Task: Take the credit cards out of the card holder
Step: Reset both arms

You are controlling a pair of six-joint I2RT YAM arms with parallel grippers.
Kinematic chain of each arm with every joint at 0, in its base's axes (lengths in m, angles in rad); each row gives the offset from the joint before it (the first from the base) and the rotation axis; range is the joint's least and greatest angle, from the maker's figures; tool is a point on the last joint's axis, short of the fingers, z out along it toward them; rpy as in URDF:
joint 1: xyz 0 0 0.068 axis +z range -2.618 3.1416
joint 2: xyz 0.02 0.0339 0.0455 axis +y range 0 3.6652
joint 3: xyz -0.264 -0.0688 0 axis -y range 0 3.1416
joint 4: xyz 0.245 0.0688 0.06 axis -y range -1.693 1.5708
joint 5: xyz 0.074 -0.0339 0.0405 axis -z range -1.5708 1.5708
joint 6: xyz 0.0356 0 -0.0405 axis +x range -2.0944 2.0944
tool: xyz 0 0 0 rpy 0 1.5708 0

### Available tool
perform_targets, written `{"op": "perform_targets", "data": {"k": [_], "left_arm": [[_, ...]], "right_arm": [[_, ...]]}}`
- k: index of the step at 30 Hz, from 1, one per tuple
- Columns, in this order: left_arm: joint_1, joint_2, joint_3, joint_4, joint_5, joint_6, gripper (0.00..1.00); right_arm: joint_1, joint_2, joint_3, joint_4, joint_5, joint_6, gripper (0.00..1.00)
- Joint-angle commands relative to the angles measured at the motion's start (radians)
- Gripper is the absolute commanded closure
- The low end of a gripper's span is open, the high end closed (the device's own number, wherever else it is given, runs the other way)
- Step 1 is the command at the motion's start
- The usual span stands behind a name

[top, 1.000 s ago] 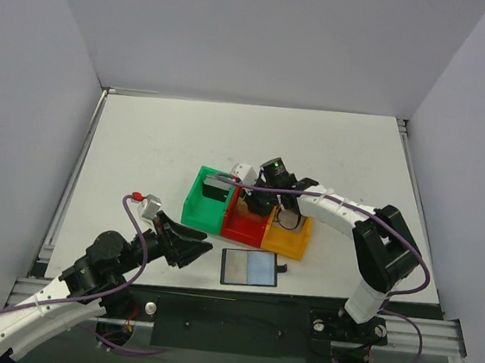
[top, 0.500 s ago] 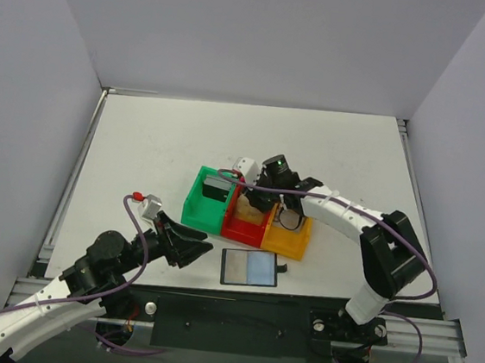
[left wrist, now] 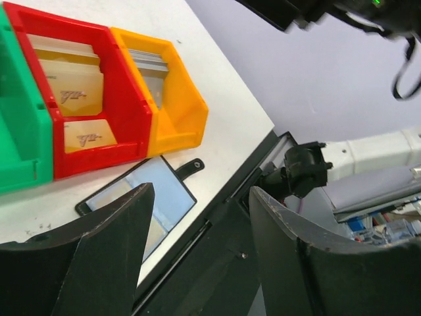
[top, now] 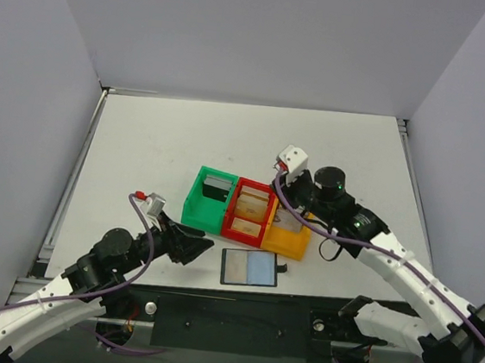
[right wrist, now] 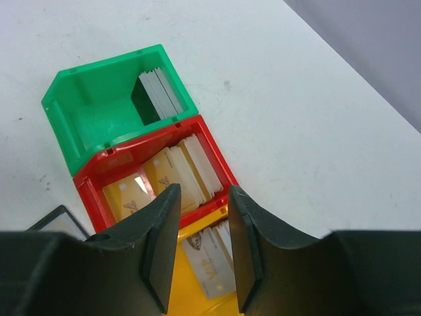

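1. A row of three joined boxes stands on the worktop in the lower centre of the overhead view; the boxes run left to right as the green box, the red box and the orange box.
2. Credit cards are in all three boxes; the grey cards stand on edge at the upper end of the green box; the tan cards fill the red box, leaning in a stack; the pale cards stand in the orange box.
3. The black-bordered card holder lies open and flat on the worktop, outside the boxes; in the overhead view it sits just below the red and orange boxes, near them but apart.
4. The left hand is at the lower left of the boxes in the overhead view, just beside the green box and left of the black-bordered card holder; the left wrist view shows its fingers spread wide with nothing between them.
5. The right hand is at the upper right of the boxes in the overhead view, above the orange box; the right wrist view shows its fingers parted by a narrow gap and pinching nothing; the red and orange boxes show through that gap.
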Motion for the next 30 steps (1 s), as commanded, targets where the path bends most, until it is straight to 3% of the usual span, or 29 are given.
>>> {"op": "perform_targets", "data": {"k": [1, 6, 8, 11, 13, 17, 19, 23, 30], "left_arm": [[0.004, 0.013, 0.063, -0.052, -0.105, -0.017, 0.30], [0.006, 0.022, 0.103, -0.162, -0.229, -0.025, 0.28], [0.006, 0.039, 0.138, -0.260, -0.338, -0.052, 0.21], [0.006, 0.079, 0.214, -0.419, -0.443, -0.112, 0.13], [0.006, 0.123, 0.259, -0.502, -0.512, -0.169, 0.11], [0.007, 0.229, 0.334, -0.607, -0.616, -0.250, 0.06], [0.007, 0.303, 0.366, -0.657, -0.642, -0.281, 0.03], [0.010, 0.349, 0.402, -0.685, -0.624, -0.293, 0.03], [0.012, 0.268, 0.336, -0.624, -0.579, -0.241, 0.03]], "right_arm": [[0.018, -0.166, -0.134, 0.000, 0.053, 0.082, 0.68], [0.052, -0.309, -0.185, -0.084, 0.050, 0.137, 0.62], [0.062, -0.340, -0.191, -0.119, 0.093, 0.208, 0.53], [0.061, -0.368, -0.201, -0.184, 0.284, 0.369, 0.37], [0.059, -0.374, -0.216, -0.236, 0.375, 0.499, 0.36], [0.061, -0.414, -0.279, -0.276, 0.400, 0.570, 0.32], [0.061, -0.450, -0.297, -0.278, 0.403, 0.599, 0.30], [0.061, -0.532, -0.325, -0.290, 0.422, 0.641, 0.15], [0.061, -0.584, -0.291, -0.383, 0.464, 0.717, 0.00]]}}
